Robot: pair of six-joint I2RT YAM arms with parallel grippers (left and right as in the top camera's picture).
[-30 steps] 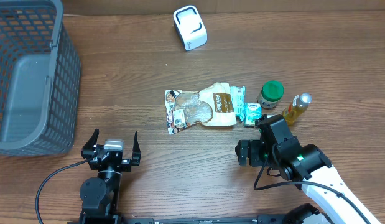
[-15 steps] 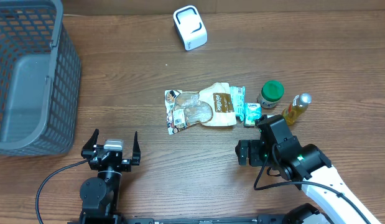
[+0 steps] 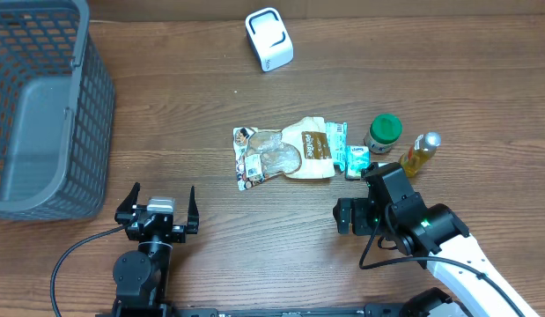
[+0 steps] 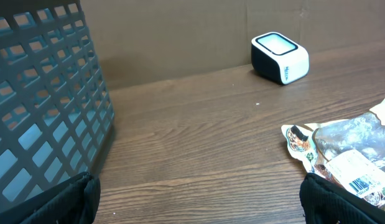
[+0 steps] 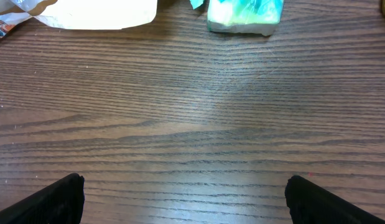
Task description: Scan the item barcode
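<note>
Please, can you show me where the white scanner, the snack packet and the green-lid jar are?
white scanner (image 3: 268,37), overhead view, on its top face.
snack packet (image 3: 281,157), overhead view, on its clear middle part.
green-lid jar (image 3: 386,125), overhead view, on its lid.

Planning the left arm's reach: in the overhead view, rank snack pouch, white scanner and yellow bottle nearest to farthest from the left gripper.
From the left gripper:
1. Snack pouch, centre table.
2. White scanner, far edge.
3. Yellow bottle, far right.
</note>
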